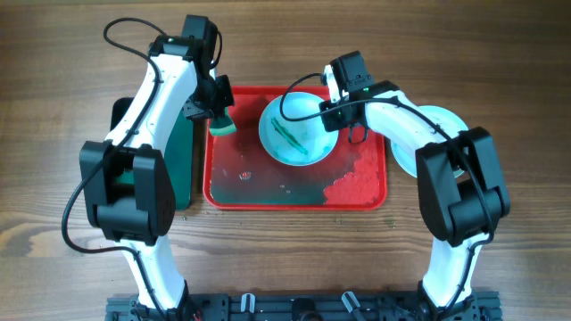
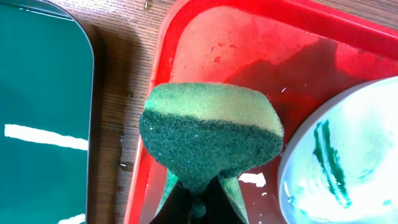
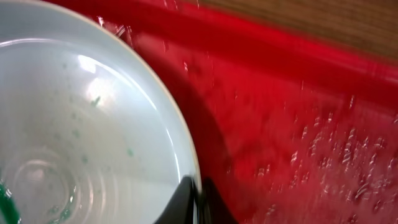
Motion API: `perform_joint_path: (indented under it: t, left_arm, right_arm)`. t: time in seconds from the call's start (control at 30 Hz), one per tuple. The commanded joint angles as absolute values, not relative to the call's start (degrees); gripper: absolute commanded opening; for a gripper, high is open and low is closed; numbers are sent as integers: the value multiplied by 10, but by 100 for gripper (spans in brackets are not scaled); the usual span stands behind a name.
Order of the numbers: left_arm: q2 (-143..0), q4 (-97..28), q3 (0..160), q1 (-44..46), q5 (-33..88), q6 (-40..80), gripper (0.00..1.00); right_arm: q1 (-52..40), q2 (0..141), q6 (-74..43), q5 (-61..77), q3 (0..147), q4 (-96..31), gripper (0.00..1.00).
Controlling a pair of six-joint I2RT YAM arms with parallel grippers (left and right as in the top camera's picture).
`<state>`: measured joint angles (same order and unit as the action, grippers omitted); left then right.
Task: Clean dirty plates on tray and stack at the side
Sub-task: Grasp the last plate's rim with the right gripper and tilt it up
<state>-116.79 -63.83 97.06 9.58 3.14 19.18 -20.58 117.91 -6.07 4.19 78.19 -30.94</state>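
Observation:
A pale turquoise plate [image 1: 297, 132] with green streaks sits tilted in the upper middle of the red tray [image 1: 277, 192]. My right gripper [image 1: 332, 113] is shut on its right rim. In the right wrist view one finger lies inside the plate [image 3: 81, 137] and the other outside it, the gripper [image 3: 198, 200] pinching the rim over the wet tray [image 3: 298, 124]. My left gripper [image 1: 217, 109] is shut on a green and yellow sponge [image 1: 221, 123] above the tray's upper left corner. From the left wrist, the sponge [image 2: 211, 134] bulges out of the gripper [image 2: 199, 202], left of the plate [image 2: 348, 168].
A second pale plate [image 1: 443, 118] lies on the table right of the tray, partly under my right arm. A dark green tray [image 1: 185, 165] sits left of the red one, also seen as the green tray [image 2: 43, 112]. A rough red patch [image 1: 352, 187] covers the tray's lower right.

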Motion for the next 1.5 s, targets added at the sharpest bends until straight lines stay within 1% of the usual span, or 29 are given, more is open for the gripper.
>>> perform_joint_path:
  t: [0.0,0.03,0.1,0.17,0.2,0.23,0.27,0.3,0.4,0.43,0.53,0.63,0.67,0.77,0.87,0.93,1.07,1.23,1.3,1.37,1.4,1.47]
  left_arm:
    - [-1157,-637,977,99,41,183,4]
    - [-1160,-636,977,102,41,183,4]
    - [-1168,-631,977,114,41,183,4]
    - [-1173,-618,977,130,41,183,4]
    - [-1173,-610,977,139,41,183,4]
    - [-1173,-608,977,145,41,183,4]
    - [-1173,-605,977,150,41,183,4]
    - [-1173,-604,977,153,41,182,4]
    - [-1173,-602,977,157,50,182,4]
    - [-1173,-602,977,157,62,182,4]
    - [-1173,-601,975,157,66,182,4]
    - [-1173,-599,975,157,69,182,4]
    - [-1173,-599,975,157,73,183,4]
    - [-1173,-595,975,157,77,183,4]
    - [-1173,-595,975,157,85,182,4]
    - [-1174,-588,971,163,87,182,4]
    - [-1174,-508,916,182,86,182,4]
    - [-1176,-400,827,185,53,182,4]
    - [-1182,-392,791,185,53,182,4]
    - [-1182,-414,772,185,61,173,4]
    - [-1182,-429,771,185,88,142,4]
    - [-1182,-470,771,186,203,6,4]
  right_arm:
    - [-207,1199,-213,108,765,-431,4]
    - [-209,1199,-218,118,765,-453,4]
    - [-210,1199,-196,140,766,-487,14]
    - [-210,1199,-181,169,766,-481,32]
    - [-208,1199,-180,179,766,-472,39]
    - [-206,1199,-180,181,766,-466,43]
    - [-205,1199,-173,181,766,-458,43]
    - [-204,1199,-164,180,766,-448,43]
    - [-191,1199,-150,181,766,-420,34]
    - [-184,1199,-150,183,766,-418,29]
    - [-157,1199,-130,224,769,-397,29]
    - [-148,1199,-70,221,769,-345,29]
    - [-150,1199,-69,222,769,-340,21]
    - [-150,1199,-76,261,769,-356,18]
    - [-150,1199,-128,289,769,-367,4]
    - [-152,1199,-171,344,769,-369,5]
    - [-180,1199,-245,326,768,-367,4]
    - [-182,1199,-256,327,768,-361,4]
    - [-182,1199,-257,327,768,-361,4]
    - [-182,1199,-257,327,768,-360,4]
    - [-182,1199,-257,327,768,-360,4]
    - [-182,1199,-257,327,768,-358,4]
